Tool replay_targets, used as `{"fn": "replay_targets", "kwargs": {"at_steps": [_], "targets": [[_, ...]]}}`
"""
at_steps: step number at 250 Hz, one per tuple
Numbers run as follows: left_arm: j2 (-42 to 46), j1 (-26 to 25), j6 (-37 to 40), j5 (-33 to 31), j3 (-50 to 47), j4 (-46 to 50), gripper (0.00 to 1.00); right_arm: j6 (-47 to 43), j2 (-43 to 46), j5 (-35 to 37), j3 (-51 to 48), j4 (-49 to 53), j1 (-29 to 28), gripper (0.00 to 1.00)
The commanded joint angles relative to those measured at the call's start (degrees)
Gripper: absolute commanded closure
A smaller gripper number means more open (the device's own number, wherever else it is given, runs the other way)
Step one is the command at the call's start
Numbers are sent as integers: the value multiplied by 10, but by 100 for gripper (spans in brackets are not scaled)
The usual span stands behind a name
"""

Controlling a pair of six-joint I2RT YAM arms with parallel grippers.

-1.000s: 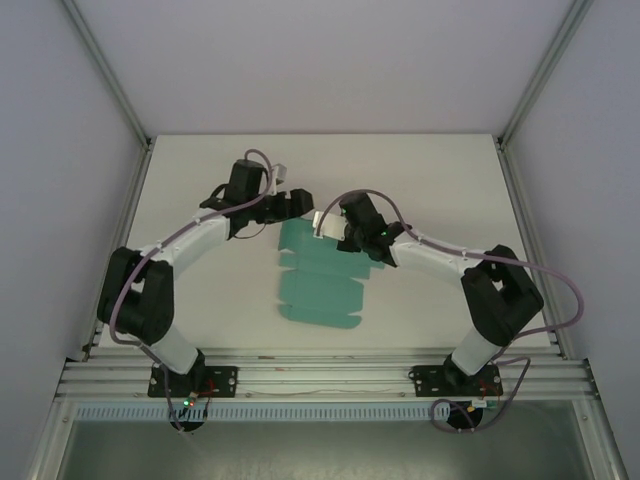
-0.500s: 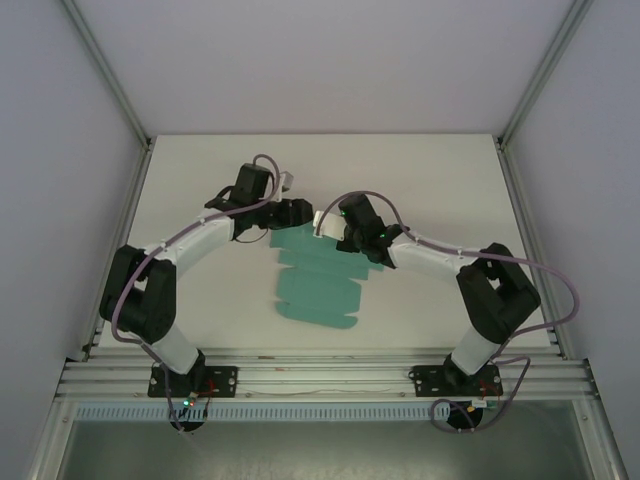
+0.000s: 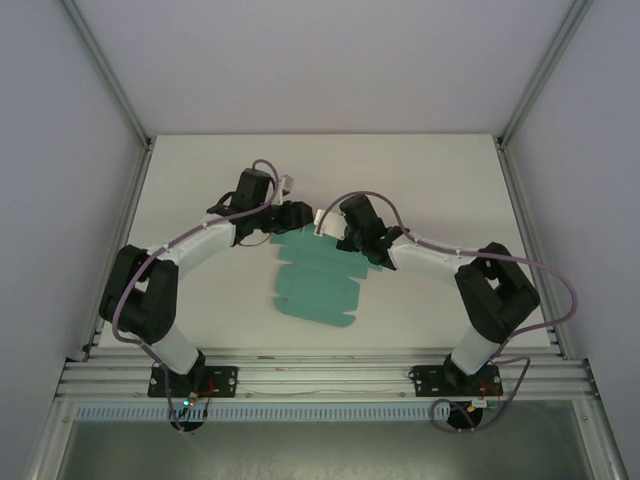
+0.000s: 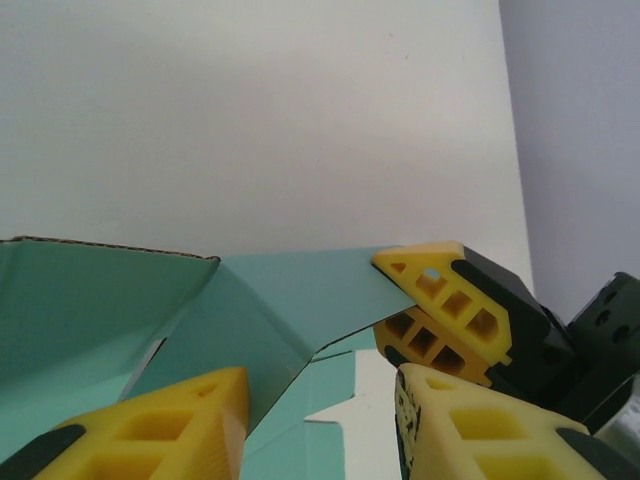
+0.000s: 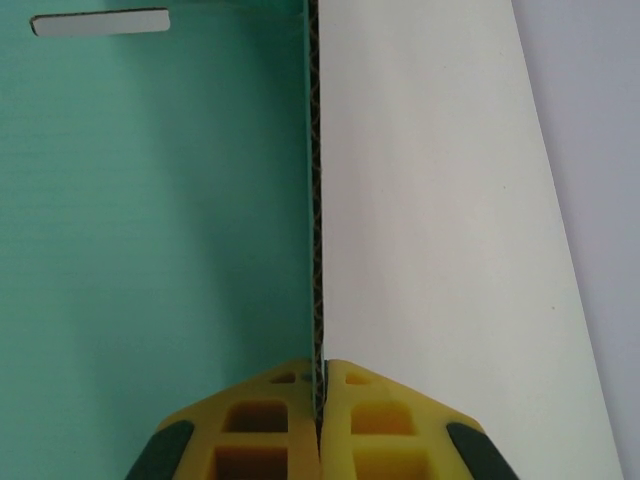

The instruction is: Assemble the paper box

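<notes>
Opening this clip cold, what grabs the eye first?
A teal paper box lies unfolded in the middle of the table. Both arms meet at its far edge. The right gripper is clamped on an upturned panel's edge, and the left gripper has its jaws apart around a raised flap.

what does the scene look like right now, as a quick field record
task item: paper box, a teal die-cut sheet, not yet a box
location: on the white table, between the two arms
sheet state: near part lies flat, flaps raised at the far end
right gripper: shut on the sheet's edge at the far end
left gripper: open, fingers either side of a raised flap
gripper spacing: close together at the sheet's far end
</notes>
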State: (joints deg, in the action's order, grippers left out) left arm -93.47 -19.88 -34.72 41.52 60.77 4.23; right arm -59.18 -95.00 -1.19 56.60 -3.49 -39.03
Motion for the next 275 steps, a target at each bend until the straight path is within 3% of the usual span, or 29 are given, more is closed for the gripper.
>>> {"fn": "replay_targets", "kwargs": {"at_steps": [1, 71, 129, 167, 194, 231, 254, 275], "targets": [[-18, -16, -77, 29, -19, -113, 57, 6, 7, -22, -1, -53, -11, 100], [-51, -27, -185, 36, -51, -269, 64, 19, 4, -43, -8, -83, -18, 100], [-49, -34, -196, -1, -58, -285, 75, 23, 12, -46, -15, -87, -19, 100], [-28, -34, -166, -32, -62, -234, 74, 27, 21, -37, -24, -90, -19, 100], [8, -34, -121, -62, -73, -178, 62, 33, 30, -28, -29, -91, -18, 100], [94, -31, -36, -145, -105, -73, 23, 39, 45, -8, -39, -91, -15, 100], [158, -22, 5, -211, -140, -17, 8, 48, 60, -17, -47, -84, -5, 100], [214, 1, 25, -242, -181, 12, 0, 54, 73, -28, -51, -69, 3, 100]]}}
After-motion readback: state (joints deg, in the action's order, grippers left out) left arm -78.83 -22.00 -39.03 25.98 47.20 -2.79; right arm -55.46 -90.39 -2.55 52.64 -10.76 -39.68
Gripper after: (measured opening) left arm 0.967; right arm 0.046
